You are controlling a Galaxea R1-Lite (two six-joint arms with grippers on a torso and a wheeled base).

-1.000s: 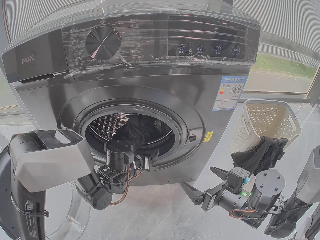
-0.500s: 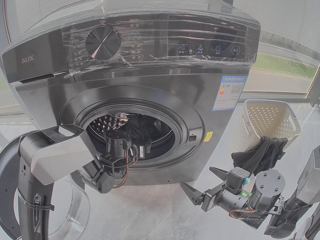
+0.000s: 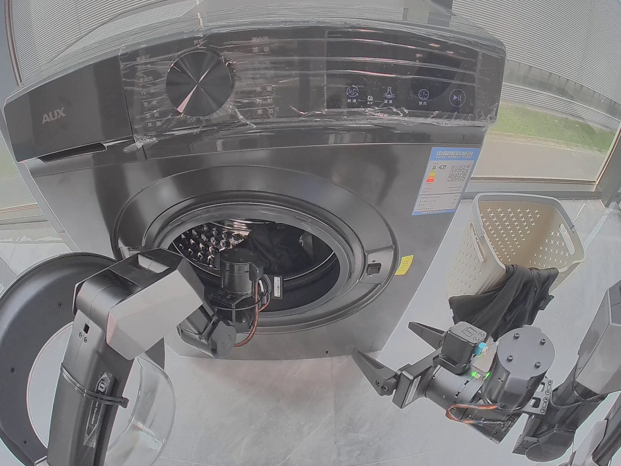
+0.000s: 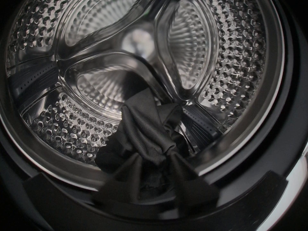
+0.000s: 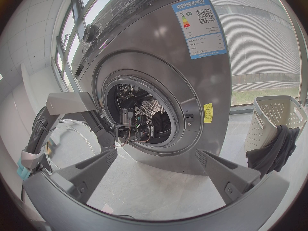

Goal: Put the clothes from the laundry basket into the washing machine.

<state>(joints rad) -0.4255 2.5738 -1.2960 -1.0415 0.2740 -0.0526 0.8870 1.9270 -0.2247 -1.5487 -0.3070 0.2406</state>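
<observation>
The grey washing machine (image 3: 259,163) stands with its door swung open. My left gripper (image 3: 279,285) is at the mouth of the drum (image 4: 141,45), closing on a bunched black garment (image 4: 146,132) that hangs just inside the drum's rim. A white laundry basket (image 3: 525,228) leans on the floor to the right of the machine. Another black garment (image 3: 504,300) spills over its front rim, also seen as the dark cloth (image 5: 276,148) in the right wrist view. My right gripper (image 3: 385,343) hovers open over the floor between machine and basket, holding nothing.
The open door (image 3: 39,305), with its clear glass bowl (image 3: 139,415), stands out to the left of the machine beside my left arm. Pale floor (image 3: 291,409) lies free in front of the machine. Windows run behind the basket.
My left arm has come down and pushed forward from the lower rim further into the drum opening. The right gripper has barely moved.
</observation>
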